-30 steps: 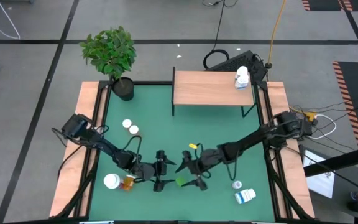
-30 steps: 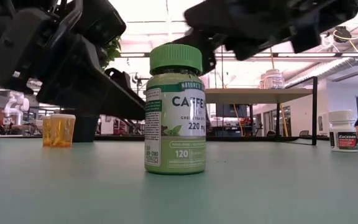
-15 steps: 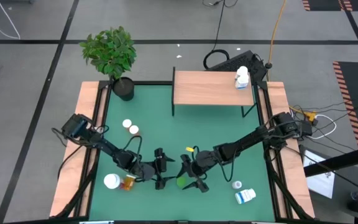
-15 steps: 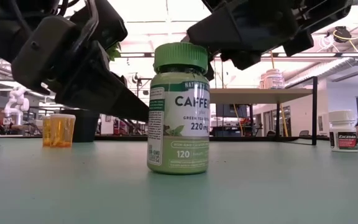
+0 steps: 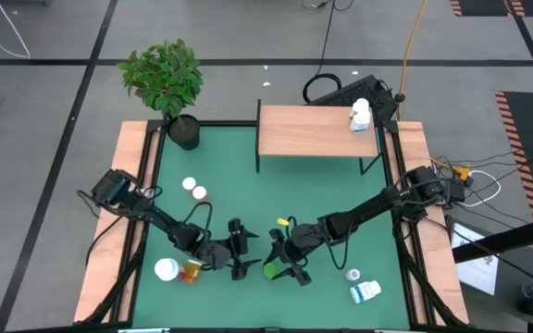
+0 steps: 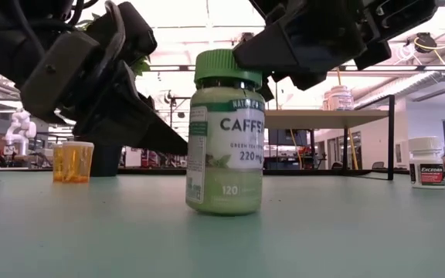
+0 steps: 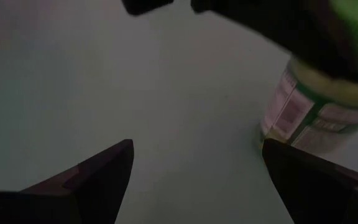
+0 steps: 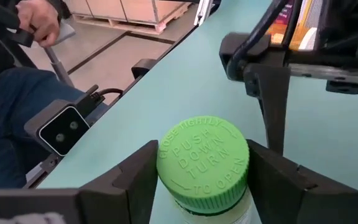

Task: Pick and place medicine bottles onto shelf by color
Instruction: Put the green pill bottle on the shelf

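A green-capped medicine bottle (image 6: 225,133) with a pale green label stands upright on the green table (image 5: 239,213) near its front edge. My right gripper (image 8: 202,177) has a finger on either side of the bottle's cap. My left gripper (image 7: 194,165) hangs open just left of the bottle, with nothing between its fingers. The shelf (image 5: 317,130) stands at the far edge and carries one white bottle (image 5: 360,116). My right gripper pinches the bottle's green cap (image 8: 166,177) between its two fingers, one on each side of the rim. The fingers slant down from the table's right. The bottle stands upright with its base on the table.
An amber bottle (image 5: 191,270) and a white-capped one (image 5: 166,269) stand at the near left. Two white caps (image 5: 193,188) sit farther back. A white bottle (image 5: 365,292) lies at the near right. A potted plant (image 5: 167,79) fills the far left corner. A person (image 8: 17,93) sits beyond the table.
My right gripper has tipped lower onto the green bottle's cap. The bottle has slid a little to the right and stayed upright on the table. My left gripper has turned slightly in place.
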You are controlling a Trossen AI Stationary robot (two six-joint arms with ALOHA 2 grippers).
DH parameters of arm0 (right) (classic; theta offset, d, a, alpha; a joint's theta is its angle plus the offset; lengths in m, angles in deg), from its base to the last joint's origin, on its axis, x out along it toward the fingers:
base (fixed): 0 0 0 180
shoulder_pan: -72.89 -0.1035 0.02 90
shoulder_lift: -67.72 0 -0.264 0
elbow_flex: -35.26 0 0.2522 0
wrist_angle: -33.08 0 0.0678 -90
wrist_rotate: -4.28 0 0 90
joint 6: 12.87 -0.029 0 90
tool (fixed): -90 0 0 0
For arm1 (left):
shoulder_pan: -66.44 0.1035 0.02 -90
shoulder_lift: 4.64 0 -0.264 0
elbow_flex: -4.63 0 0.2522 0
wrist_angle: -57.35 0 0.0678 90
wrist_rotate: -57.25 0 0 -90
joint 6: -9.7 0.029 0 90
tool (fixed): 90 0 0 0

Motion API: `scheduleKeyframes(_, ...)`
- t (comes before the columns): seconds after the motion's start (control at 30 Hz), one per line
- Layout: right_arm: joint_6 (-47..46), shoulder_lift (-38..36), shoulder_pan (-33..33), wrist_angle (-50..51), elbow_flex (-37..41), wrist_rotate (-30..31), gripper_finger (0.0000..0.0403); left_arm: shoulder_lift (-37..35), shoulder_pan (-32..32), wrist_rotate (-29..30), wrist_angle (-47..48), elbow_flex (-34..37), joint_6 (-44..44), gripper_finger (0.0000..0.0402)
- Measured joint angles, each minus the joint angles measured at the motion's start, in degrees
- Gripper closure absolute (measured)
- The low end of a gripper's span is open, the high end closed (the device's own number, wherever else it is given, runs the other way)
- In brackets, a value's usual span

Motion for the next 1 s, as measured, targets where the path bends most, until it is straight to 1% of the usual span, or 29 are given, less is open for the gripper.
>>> scheduleKeyframes(0.1, 1.02, -1.75, 1.07, 1.34, 0.0, -0.52, 0.0194, 0.0, 0.09, 0.33, 0.57, 0.0, -1.49, 0.0041)
scheduleKeyframes(0.17, 1.35, -3.6, 2.07, 3.2, 0.02, -2.13, 0.0196, 0.0, 0.07, 0.32, 0.63, 0.0, -1.6, 0.0041)
scheduleKeyframes(0.23, 1.64, -6.13, 3.04, 5.77, 0.02, -3.21, 0.0199, 0.0, 0.06, 0.31, 1.11, 0.0, -1.91, 0.0041)
scheduleKeyframes(0.3, 2.67, -9.14, 3.84, 9.43, 0.02, -2.95, 0.0199, 0.0, -0.23, 0.31, 2.46, 0.0, -3.56, 0.0041)
scheduleKeyframes(0.43, 3.74, -15.62, 5.52, 18.31, 0.02, 0.55, 0.0197, 0.0, -1.57, 0.31, 3.6, 0.0, -6.84, 0.0041)
scheduleKeyframes(0.57, 4.03, -22.71, 7.12, 25.88, 0.02, 2.25, 0.0198, 0.0, -2.42, 0.29, 3.46, 0.0, -4.7, 0.0041)
scheduleKeyframes(0.67, 4.38, -28.47, 8.21, 32.58, 0.02, 6.83, 0.0197, 0.0, -1.39, 0.68, 2.98, 0.0, -0.97, 0.0041)
scheduleKeyframes(0.83, 4.65, -39.02, 12.39, 45.83, 0.02, 15.18, 0.0195, -0.02, 2.77, 0.65, 1.59, 0.0, 4.9, 0.0041)
scheduleKeyframes(0.93, 3.76, -45.1, 15.77, 53.45, 0.04, 20.69, 0.0194, -0.02, 6.01, -0.81, 1.58, 0.0, 6.26, 0.0041)
scheduleKeyframes(1.0, 2.21, -48.92, 18.23, 58.39, 0.04, 25.4, 0.0194, -0.02, 8.22, -2.49, 1.69, 0.0, 6.5, 0.0041)
